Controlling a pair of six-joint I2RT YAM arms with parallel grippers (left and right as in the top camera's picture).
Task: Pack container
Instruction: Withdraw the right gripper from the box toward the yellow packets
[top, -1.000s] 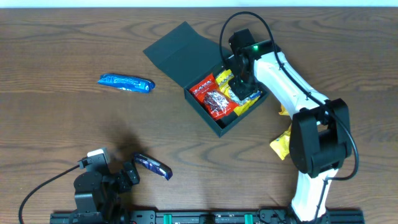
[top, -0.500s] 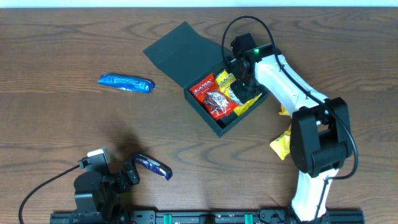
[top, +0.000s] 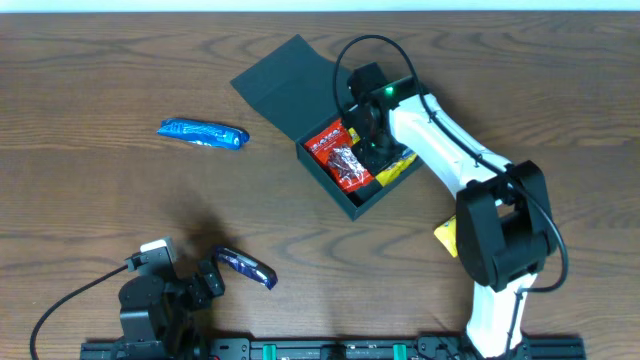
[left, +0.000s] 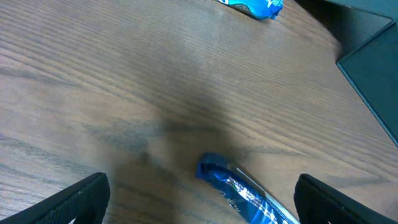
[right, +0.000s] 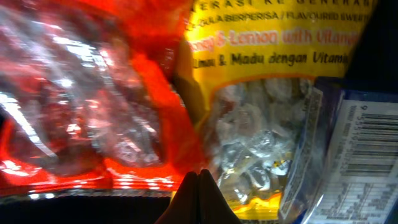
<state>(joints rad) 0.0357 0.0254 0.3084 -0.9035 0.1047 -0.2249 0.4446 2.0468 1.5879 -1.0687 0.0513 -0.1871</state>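
Moved: right gripper (right: 199, 177) slid left inside the container (top: 350, 202), at the edge of the red packet (top: 338, 155).
Right fingers: together, seemingly; view very close.
Left gripper (left: 202, 199): apart, near edge.
Container: far centre, lid open.
Room: bare bench (top: 90, 200) leftward.

Printed on the yellow packet (right: 267, 68): "GULA BERPERISA / FLAVOURED", "Lemon with Vitamin", "Madu dengan"
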